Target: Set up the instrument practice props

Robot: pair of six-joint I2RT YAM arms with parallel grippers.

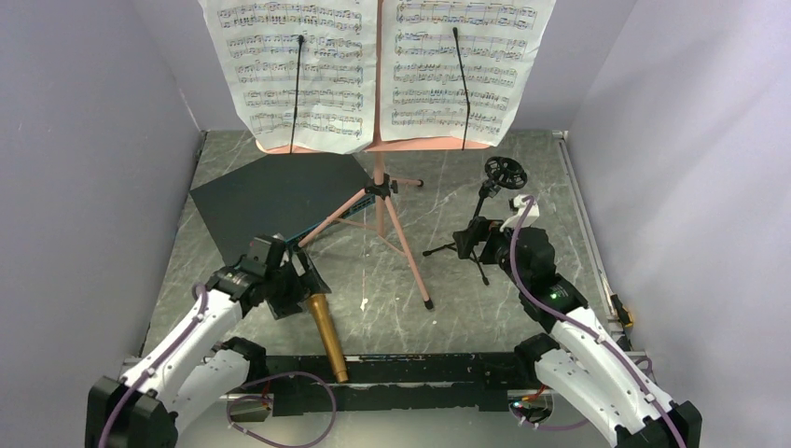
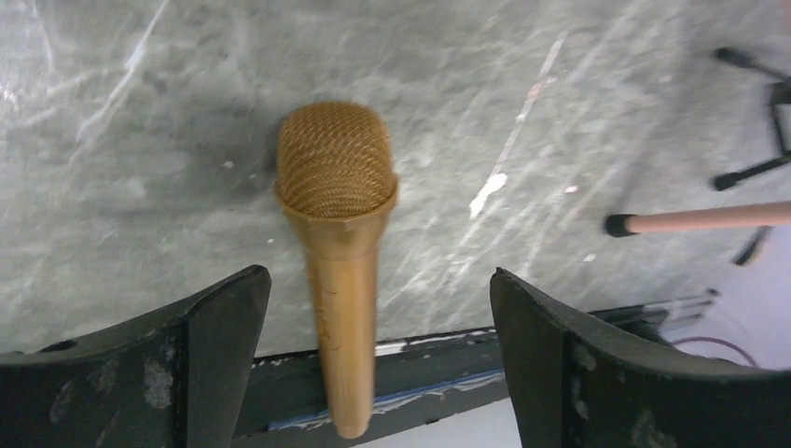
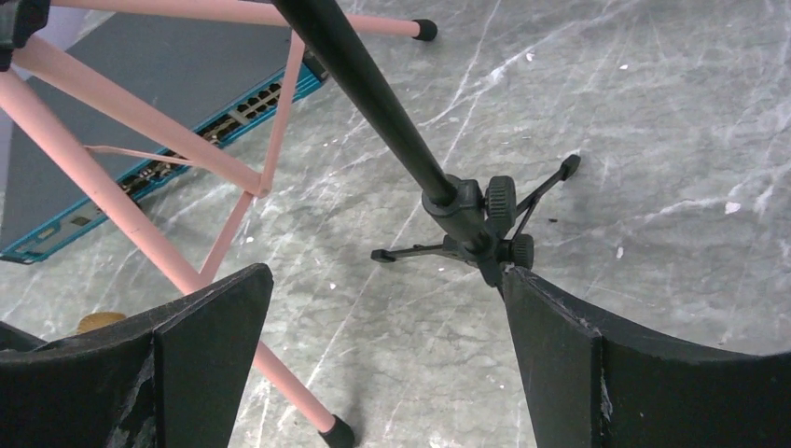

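Two grippers sit nearest. Left gripper [image 2: 378, 275] spreads wide over one gold microphone [image 2: 338, 252], gripping nothing; the microphone lies flat at the near edge of the table [image 1: 522, 308], mesh head pointing far. Right gripper [image 3: 384, 273] also gapes wide and empty, just beside one black tripod mic stand [image 3: 466, 210], upright at right. One pink music stand [image 1: 378, 182] stands centre-far, carrying two sheet-music pages [image 1: 294, 70] of printed notation. One teal-edged network switch [image 1: 270, 191] lies far left.

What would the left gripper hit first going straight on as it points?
The mic, most likely: it lies centred between the left gripper's open fingers. How far below is unclear.
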